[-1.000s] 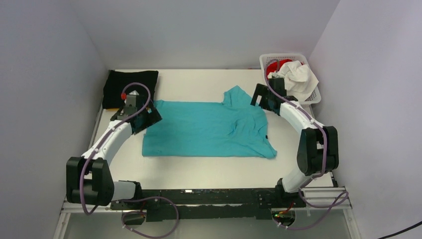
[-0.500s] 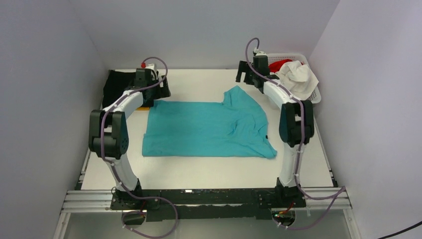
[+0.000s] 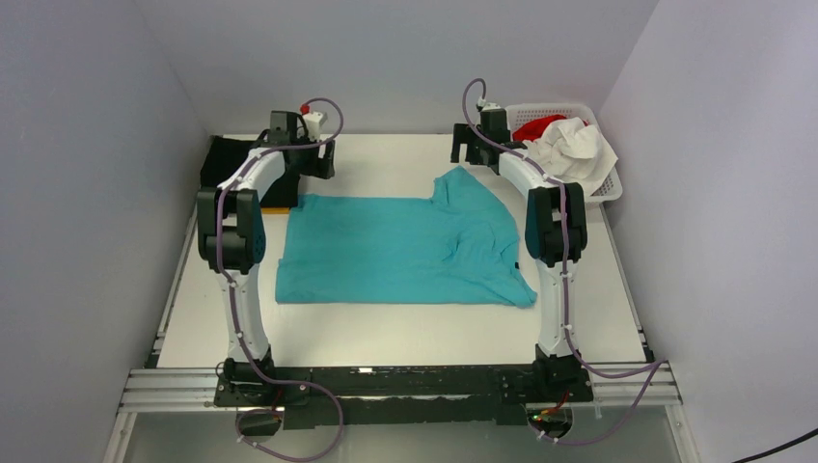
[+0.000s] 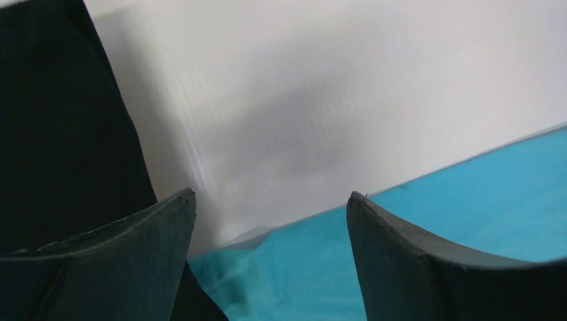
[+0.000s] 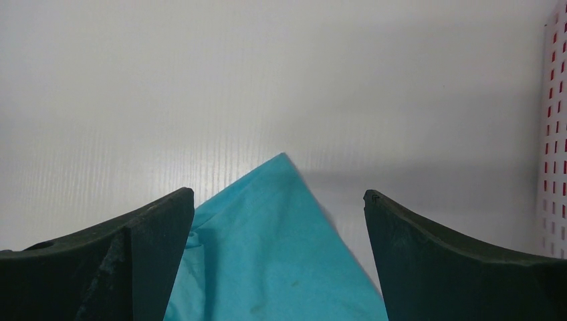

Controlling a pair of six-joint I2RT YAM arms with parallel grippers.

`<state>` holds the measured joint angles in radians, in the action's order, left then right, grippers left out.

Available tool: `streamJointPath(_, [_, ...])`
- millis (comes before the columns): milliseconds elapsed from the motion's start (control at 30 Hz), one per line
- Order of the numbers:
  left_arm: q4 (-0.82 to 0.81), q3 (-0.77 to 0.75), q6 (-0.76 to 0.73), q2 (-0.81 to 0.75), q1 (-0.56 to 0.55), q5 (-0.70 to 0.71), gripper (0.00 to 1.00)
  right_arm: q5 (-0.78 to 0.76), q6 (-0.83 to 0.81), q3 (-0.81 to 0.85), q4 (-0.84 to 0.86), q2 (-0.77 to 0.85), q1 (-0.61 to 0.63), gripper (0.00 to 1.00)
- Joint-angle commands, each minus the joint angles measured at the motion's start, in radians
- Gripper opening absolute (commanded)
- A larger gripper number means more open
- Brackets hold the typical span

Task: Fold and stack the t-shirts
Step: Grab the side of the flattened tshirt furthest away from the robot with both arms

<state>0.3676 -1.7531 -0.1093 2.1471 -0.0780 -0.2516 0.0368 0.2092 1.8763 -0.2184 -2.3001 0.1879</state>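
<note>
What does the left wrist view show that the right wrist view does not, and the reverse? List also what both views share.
Only the left wrist view: a black shirt along the left edge.
Only the right wrist view: the basket wall at the right edge, with red showing through its holes.
Both: the turquoise shirt lying on the white table, seen between open fingers. The left fingers and the right fingers hold nothing.
</note>
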Motion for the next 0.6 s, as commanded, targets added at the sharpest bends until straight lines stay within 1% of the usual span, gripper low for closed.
streamJointPath(0, [0.135,-0.063,-0.096,0.044,0.027,-0.121,0.85,0.003,-0.035,0.017,0.023,0.021,-0.009,1.0])
streamJointPath(100, [0.202,-0.076,-0.117,0.063,0.031,-0.111,0.85,-0.003,-0.042,0.018,0.011,0.023,-0.01,1.0])
streamJointPath(200, [0.222,-0.059,-0.13,0.077,0.035,-0.152,0.85,-0.003,-0.041,-0.005,0.022,0.03,-0.012,1.0])
streamJointPath(300, [0.289,-0.098,-0.126,0.106,0.035,-0.173,0.84,0.0,-0.041,-0.016,0.018,0.034,-0.012,1.0])
streamJointPath(400, [0.293,-0.074,-0.12,0.113,0.033,-0.162,0.81,0.001,-0.037,-0.023,0.015,0.038,-0.011,1.0])
streamJointPath(500, [0.335,-0.074,-0.135,0.117,0.033,-0.156,0.75,-0.001,-0.044,-0.036,0.017,0.05,-0.012,1.0])
streamJointPath(567, [0.326,-0.046,-0.137,0.096,0.034,-0.123,0.73,0.0,-0.048,-0.04,0.019,0.057,-0.011,1.0])
